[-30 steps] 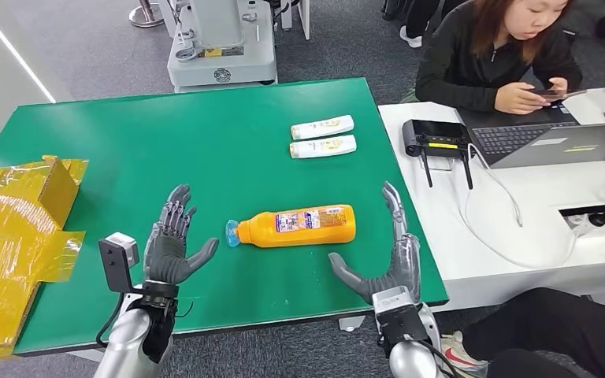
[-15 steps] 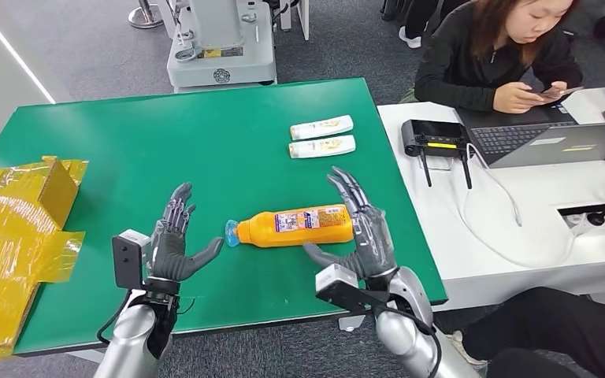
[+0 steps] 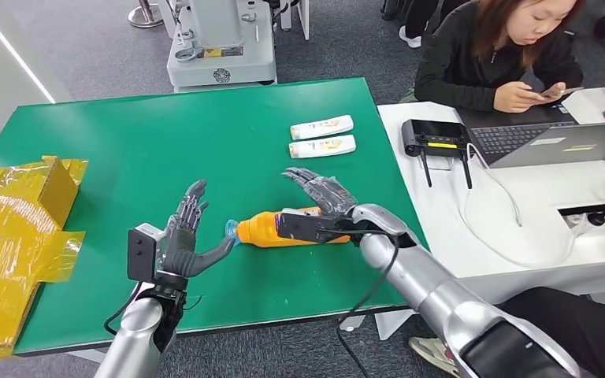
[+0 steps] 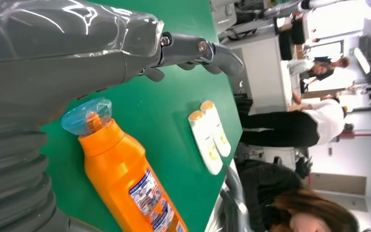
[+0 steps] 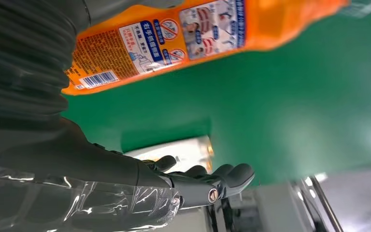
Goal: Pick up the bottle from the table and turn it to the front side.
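An orange bottle (image 3: 261,229) with a clear blue cap (image 3: 232,230) lies on its side on the green table (image 3: 165,142), cap toward my left. My right hand (image 3: 321,195) hovers over its label end with fingers spread, hiding much of the body. In the right wrist view the bottle (image 5: 174,38) runs along my palm while my fingers (image 5: 207,181) stay extended, not wrapped round it. My left hand (image 3: 181,240) is open just left of the cap, thumb pointing at it. The left wrist view shows the bottle (image 4: 125,179) close by the palm.
Two small white tubes (image 3: 322,136) lie side by side farther back on the table. A yellow-wrapped carton (image 3: 16,228) hangs over the left edge. To the right stands a white desk with a black router (image 3: 437,135), a laptop (image 3: 551,142) and a seated person (image 3: 496,55).
My right hand has swung left and forward from the table's near right edge to above the bottle. My left hand has crept closer to the cap. The bottle has stayed put.
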### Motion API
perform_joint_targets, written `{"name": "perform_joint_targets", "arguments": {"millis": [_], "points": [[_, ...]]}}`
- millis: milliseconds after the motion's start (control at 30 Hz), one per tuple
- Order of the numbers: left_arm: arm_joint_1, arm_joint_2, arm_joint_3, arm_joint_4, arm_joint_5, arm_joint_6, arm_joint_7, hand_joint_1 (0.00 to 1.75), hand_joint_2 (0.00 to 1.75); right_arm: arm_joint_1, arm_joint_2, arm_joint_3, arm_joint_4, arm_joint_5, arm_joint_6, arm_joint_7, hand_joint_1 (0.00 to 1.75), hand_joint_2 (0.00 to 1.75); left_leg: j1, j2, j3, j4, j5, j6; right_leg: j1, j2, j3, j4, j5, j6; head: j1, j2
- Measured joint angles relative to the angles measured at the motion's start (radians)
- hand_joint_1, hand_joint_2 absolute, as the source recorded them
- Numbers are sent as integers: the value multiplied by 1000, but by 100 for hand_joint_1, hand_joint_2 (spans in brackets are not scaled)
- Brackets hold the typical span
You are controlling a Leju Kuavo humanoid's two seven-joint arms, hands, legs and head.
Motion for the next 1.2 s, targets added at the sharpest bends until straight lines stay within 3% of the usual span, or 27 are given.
{"name": "perform_joint_targets", "arguments": {"millis": [233,600,833,1200], "points": [[-10,0,-1,1,22,-17,33,0,175,-127,15,122,149,77,146,93,0,175,0,-1,0,0,0,0,0,0,0,0,0,0,0,0],[-6,6,-1,0,76,-60,48,0,175,-214,-28,313,204,113,366,108,0,175,0,-1,0,0,0,0,0,0,0,0,0,0,0,0],[11,13,-1,0,89,-64,48,0,175,-248,-74,419,197,74,410,119,0,175,0,-1,0,0,0,0,0,-1,0,0,0,0,0,0],[15,21,-1,0,92,-50,48,0,175,-279,-77,550,229,95,368,130,0,175,0,-1,2,0,0,0,0,-1,1,0,0,0,0,0]]}}
